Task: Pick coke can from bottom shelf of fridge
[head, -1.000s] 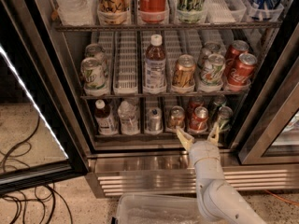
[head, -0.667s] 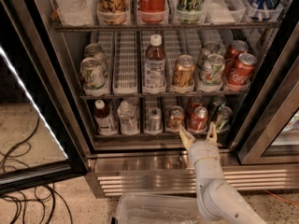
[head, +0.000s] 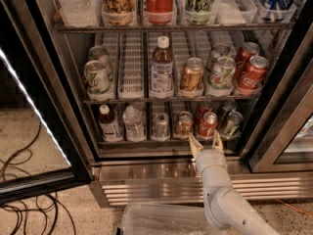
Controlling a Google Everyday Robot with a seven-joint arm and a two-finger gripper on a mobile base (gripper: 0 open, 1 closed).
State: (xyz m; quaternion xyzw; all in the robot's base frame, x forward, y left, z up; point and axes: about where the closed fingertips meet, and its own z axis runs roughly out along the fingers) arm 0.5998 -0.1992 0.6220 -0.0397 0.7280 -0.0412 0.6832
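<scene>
The coke can (head: 207, 124), short and red with a silver top, stands at the front of the bottom shelf (head: 142, 142) of the fridge (head: 78, 106), right of centre. A second red can (head: 202, 108) stands behind it. My gripper (head: 206, 143) is open just in front of the shelf's front rail, directly below the coke can. One fingertip is to the can's lower left and the other to its lower right. It is empty and does not touch the can. The white arm (head: 220, 195) rises from the bottom of the view.
A green-and-silver can (head: 230, 124) stands right of the coke can and a brown can (head: 184, 123) left of it. Further left are a silver can (head: 160, 125) and two bottles (head: 110, 124). The open glass door (head: 34, 111) is at left, a clear bin (head: 161, 219) below, cables (head: 19, 180) on the floor.
The gripper has stayed almost in place in front of the bottom shelf. Its right finger has shifted slightly left, closer to the can. The cans have not moved.
</scene>
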